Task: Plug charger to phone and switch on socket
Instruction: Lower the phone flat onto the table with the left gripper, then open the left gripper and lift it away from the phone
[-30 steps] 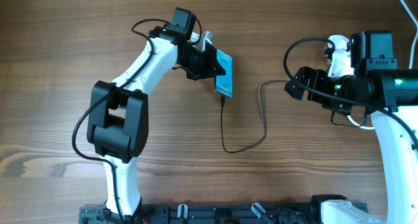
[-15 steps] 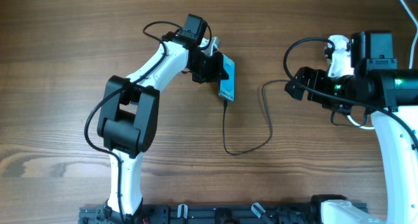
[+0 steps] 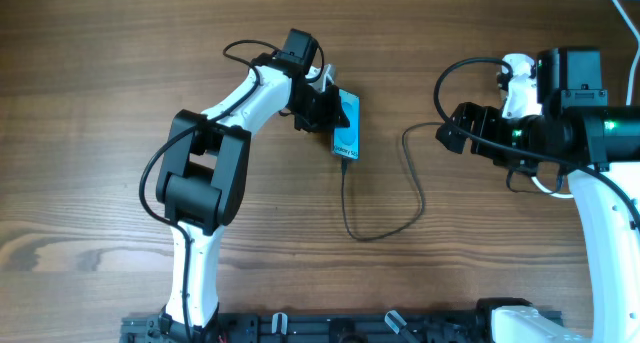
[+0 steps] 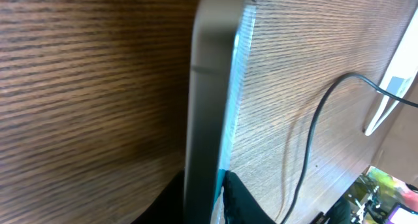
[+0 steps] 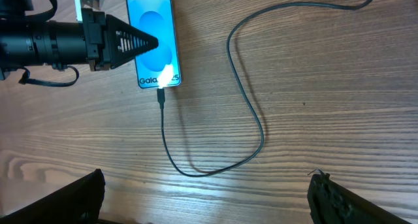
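The left pincer (image 3: 330, 108) is opening around a small rectangular smartphone with a bright cyan-blue screen (image 3: 346, 126). In the left wrist view, dark fingers sit on either side of its pale metal rim. The smartphone is near the middle of the brown wood-grain worktop (image 3: 100, 83), its screen facing up and the word "Galaxy" along its lower edge. One black, pointed finger (image 5: 127, 44) lies across the screen from the side.

A thin black charger cable (image 3: 405, 198) meets that lower edge with its small dark connector tip (image 5: 161, 98). A glare sits right at the joint, so I cannot tell how far in the tip is. From there the cable drops toward the near edge of the worktop, curls round in a loose loop, and climbs toward the right arm.

The right pincer (image 5: 206, 181) hangs well apart from the smartphone with its fingers spread wide and nothing between them. Just beside that arm is a small white power strip (image 3: 515, 73), mostly covered by it. A thick white cord (image 3: 608, 1) runs off at the far right corner.
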